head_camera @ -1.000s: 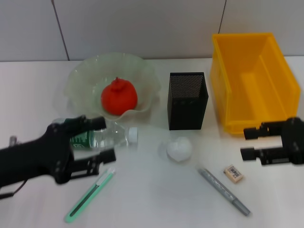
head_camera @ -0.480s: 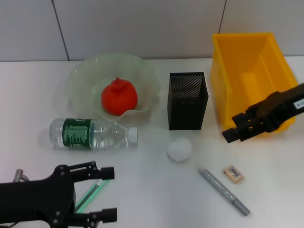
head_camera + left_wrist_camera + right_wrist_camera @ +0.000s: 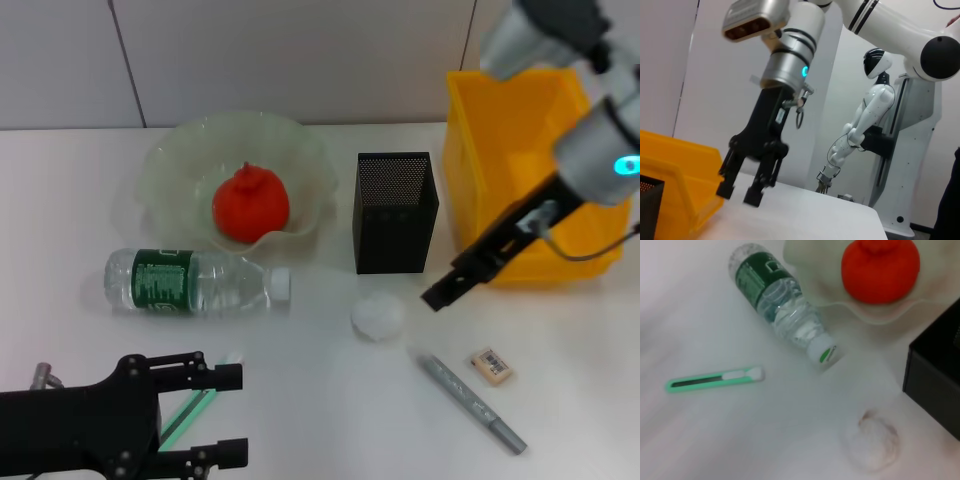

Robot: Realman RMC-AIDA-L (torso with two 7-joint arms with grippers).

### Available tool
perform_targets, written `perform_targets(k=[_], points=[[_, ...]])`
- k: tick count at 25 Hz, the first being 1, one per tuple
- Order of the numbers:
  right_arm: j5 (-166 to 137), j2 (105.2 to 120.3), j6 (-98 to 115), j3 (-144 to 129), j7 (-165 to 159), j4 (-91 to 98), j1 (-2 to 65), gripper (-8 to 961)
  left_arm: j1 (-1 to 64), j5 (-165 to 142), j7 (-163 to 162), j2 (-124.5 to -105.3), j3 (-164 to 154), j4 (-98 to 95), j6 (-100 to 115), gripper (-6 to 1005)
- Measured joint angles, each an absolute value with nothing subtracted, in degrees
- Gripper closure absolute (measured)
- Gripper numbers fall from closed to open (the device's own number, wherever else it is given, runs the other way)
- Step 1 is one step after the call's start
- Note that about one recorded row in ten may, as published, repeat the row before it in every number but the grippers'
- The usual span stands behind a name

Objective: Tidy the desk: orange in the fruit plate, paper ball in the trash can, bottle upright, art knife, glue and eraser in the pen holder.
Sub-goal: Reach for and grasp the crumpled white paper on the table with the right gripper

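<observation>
Orange (image 3: 250,204) in plate (image 3: 170,160), done (I count one); five left; right hand (image 3: 446,286) open, left hand (image 3: 226,412) open.

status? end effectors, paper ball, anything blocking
Right end effector open, above the desk beside paper ball. Left end effector open, low over art knife. Ball untouched; nothing blocking it.

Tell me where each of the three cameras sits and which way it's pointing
Head view: on the head, looking down at the desk; shows left gripper and right gripper.
Left wrist view: on the left wrist, facing sideways across the desk; shows right gripper and trash can.
Right wrist view: on the right wrist, looking down at paper ball, bottle; no fingers visible.
Shared: head and right wrist both show the orange.
</observation>
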State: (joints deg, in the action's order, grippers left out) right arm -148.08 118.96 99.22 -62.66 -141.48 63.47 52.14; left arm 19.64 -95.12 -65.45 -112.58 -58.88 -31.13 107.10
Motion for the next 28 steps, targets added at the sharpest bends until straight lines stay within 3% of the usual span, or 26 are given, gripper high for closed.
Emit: perform_targets(k=[2,25,28], points=[[-148.12,119.09,93.49,-66.34,-143.09,57.86,54.0,266,19.56,-95.15,-65.43,-112.7,-58.81,-31.12,106.65,301],[-142.32,119.82,74.19,-82.45,-144.37,42.79,57.39,264,19.42,-95.18,-64.69,-113.57,-58.27,-31.11,104.73,284],[-140.31,119.81,73.39,-84.77,-144.24,42.8,57.2,230,19.35,-95.18,-64.69,-113.65,-58.26,-31.11,104.4,282]])
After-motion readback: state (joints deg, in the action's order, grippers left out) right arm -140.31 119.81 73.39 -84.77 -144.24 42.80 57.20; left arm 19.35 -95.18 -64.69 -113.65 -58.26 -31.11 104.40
